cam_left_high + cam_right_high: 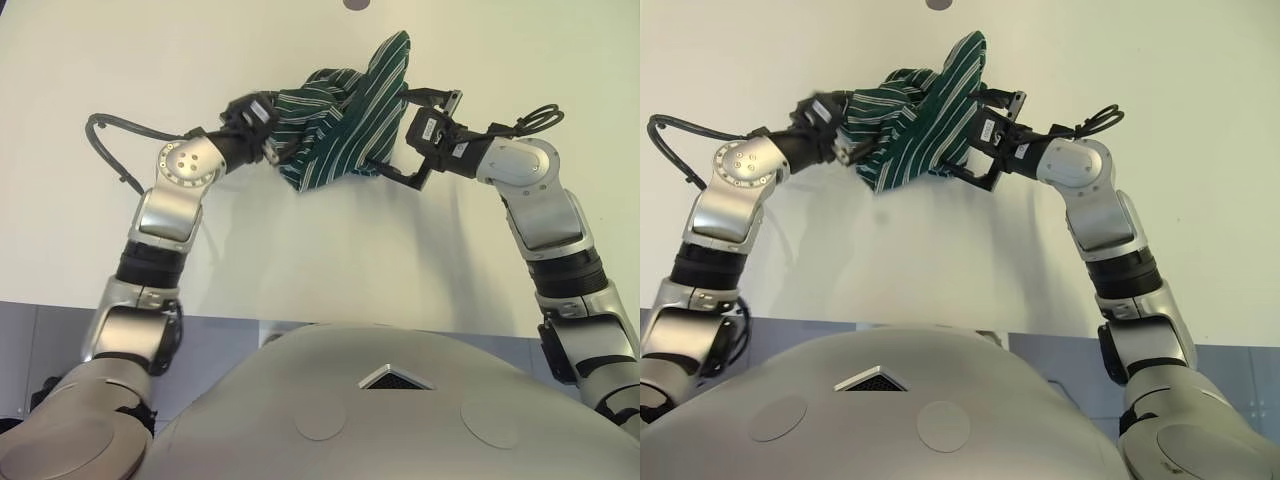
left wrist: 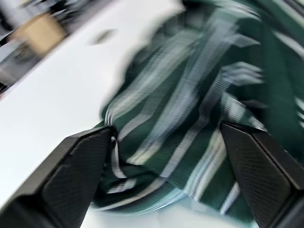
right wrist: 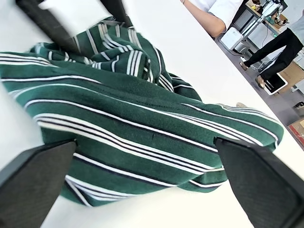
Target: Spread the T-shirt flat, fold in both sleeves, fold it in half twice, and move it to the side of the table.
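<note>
I work in what looks like a lab or workroom. A broad, plain white table point(image 1: 300, 270) lies before me, and beyond its far edge there is a bare grey floor point(image 3: 285, 102), a cardboard box point(image 2: 42, 31) and a white box point(image 3: 232, 38).

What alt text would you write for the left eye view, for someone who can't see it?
A crumpled green striped T-shirt sits bunched on a white table, seen from above. The left gripper and right gripper flank it, both open.
</note>
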Controlling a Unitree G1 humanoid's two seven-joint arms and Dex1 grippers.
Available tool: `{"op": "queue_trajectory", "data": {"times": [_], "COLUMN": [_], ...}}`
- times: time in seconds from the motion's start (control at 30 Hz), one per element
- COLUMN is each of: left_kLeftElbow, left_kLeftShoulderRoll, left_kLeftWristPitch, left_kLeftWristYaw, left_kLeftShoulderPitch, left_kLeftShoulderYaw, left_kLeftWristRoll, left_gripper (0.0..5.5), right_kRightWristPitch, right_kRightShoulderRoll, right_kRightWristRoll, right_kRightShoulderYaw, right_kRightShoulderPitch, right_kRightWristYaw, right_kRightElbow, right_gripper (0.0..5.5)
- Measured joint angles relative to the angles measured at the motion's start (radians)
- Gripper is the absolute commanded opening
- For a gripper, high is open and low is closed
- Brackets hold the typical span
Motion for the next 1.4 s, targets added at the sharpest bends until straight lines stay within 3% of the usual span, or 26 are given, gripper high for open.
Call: {"op": "queue_trajectory", "data": {"times": [0.1, 0.33, 0.5, 0.67, 0.8, 1.07, 1.17, 1.23, 1.4], "left_kLeftElbow": [-0.075, 0.02, 0.048, 0.075, 0.11, 0.211, 0.22, 0.222, 0.225], "left_kLeftShoulderRoll": [0.145, 0.186, 0.188, 0.185, 0.183, 0.185, 0.185, 0.185, 0.183], "left_kLeftWristPitch": [-0.158, -0.248, -0.29, -0.312, -0.33, -0.368, -0.369, -0.369, -0.37], "left_kLeftWristYaw": [-0.142, -0.155, -0.156, -0.144, -0.088, 0.034, 0.039, 0.039, 0.04], "left_kLeftShoulderPitch": [0.04, -0.017, -0.033, -0.041, -0.061, -0.108, -0.108, -0.109, -0.112], "left_kLeftShoulderYaw": [-0.058, -0.047, -0.048, -0.049, -0.052, -0.067, -0.068, -0.07, -0.073], "left_kLeftWristRoll": [0.025, 0.041, 0.069, 0.069, 0.101, 0.188, 0.189, 0.189, 0.192], "left_gripper": [4.15, 4.15, 4.15, 4.15, 4.15, 4.15, 4.15, 4.15, 4.15], "right_kRightWristPitch": [0.011, 0.021, -0.161, -0.352, -0.369, -0.217, -0.167, -0.116, -0.099], "right_kRightShoulderRoll": [0.028, 0.124, 0.186, 0.16, 0.07, -0.149, -0.161, -0.104, -0.019], "right_kRightWristRoll": [0.024, 0.052, -0.113, -0.247, -0.207, 0.047, 0.062, 0.09, 0.056], "right_kRightShoulderYaw": [-0.033, -0.069, 0.009, 0.113, 0.118, 0.096, 0.092, 0.039, -0.042], "right_kRightShoulderPitch": [-0.019, -0.197, -0.342, -0.4, -0.379, -0.113, -0.069, -0.101, -0.27], "right_kRightWristYaw": [-0.018, -0.078, -0.21, -0.195, -0.021, 0.345, 0.348, 0.282, 0.128], "right_kRightElbow": [-0.002, 0.073, 0.432, 0.635, 0.522, -0.003, -0.065, -0.05, 0.183], "right_gripper": [5.37, 5.37, 5.37, 5.37, 5.37, 5.37, 5.37, 5.37, 5.37]}}
